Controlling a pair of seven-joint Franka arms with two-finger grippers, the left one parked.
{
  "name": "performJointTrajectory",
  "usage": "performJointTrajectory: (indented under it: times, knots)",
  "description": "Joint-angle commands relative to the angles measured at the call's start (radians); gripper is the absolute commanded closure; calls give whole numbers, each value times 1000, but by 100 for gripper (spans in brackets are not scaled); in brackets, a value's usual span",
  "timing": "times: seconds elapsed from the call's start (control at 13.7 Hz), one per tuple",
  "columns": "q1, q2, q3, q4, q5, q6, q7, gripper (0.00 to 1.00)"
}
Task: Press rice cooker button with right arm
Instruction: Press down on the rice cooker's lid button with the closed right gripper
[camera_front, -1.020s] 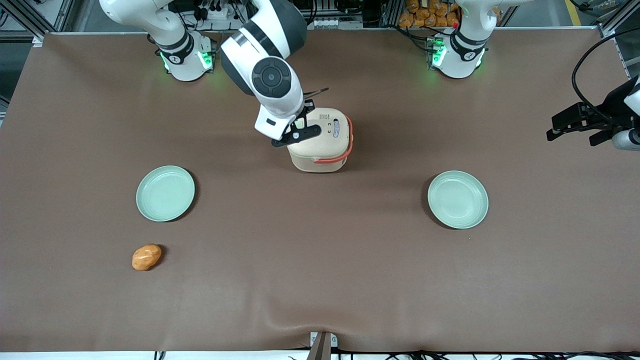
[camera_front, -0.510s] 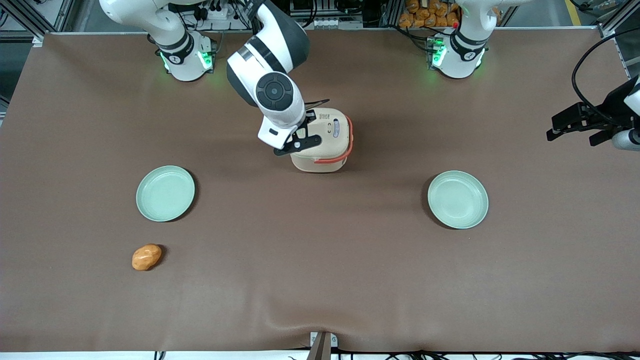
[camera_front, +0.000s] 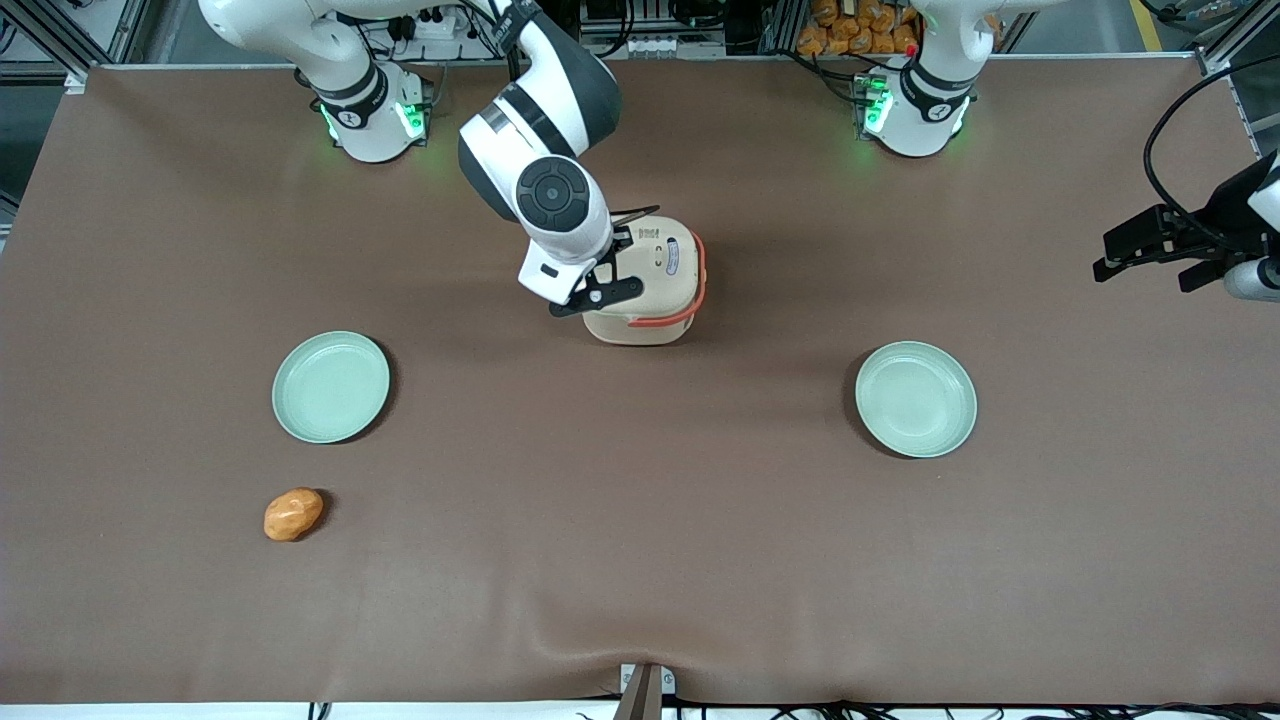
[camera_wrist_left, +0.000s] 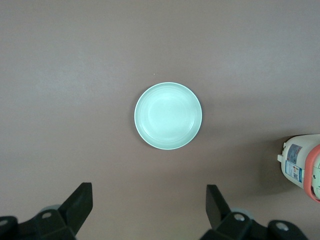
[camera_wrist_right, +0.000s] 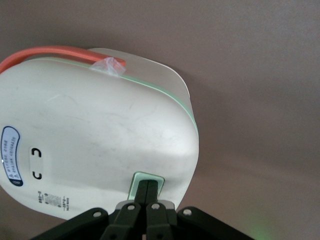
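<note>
The cream rice cooker (camera_front: 648, 280) with an orange-red handle (camera_front: 690, 300) stands mid-table; it also shows in the right wrist view (camera_wrist_right: 95, 135) and at the edge of the left wrist view (camera_wrist_left: 300, 162). Its small pale-green button (camera_wrist_right: 156, 179) sits at the lid's edge. The right arm (camera_front: 545, 150) reaches over the cooker. My gripper (camera_wrist_right: 148, 184) is shut, its two fingers pressed together, with the tips resting on the button. In the front view the gripper (camera_front: 610, 262) sits over the lid's edge and hides the button.
Two pale-green plates lie nearer the front camera, one toward the working arm's end (camera_front: 331, 387), one toward the parked arm's end (camera_front: 916, 399), the latter also in the left wrist view (camera_wrist_left: 168, 116). An orange lump (camera_front: 293, 514) lies near the first plate.
The right arm has come down and shifted slightly toward the cooker's lid edge, bringing the shut gripper lower onto the lid. The cooker has not moved.
</note>
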Motion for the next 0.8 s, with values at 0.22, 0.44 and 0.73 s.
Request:
performJointTrajectory:
  times: [0.22, 0.44, 0.73]
  knots:
    - [13, 27, -13, -7, 5, 19, 5, 100]
    - [11, 24, -13, -59, 2, 77, -1, 100]
    - [10, 12, -13, -55, 2, 67, 2, 100]
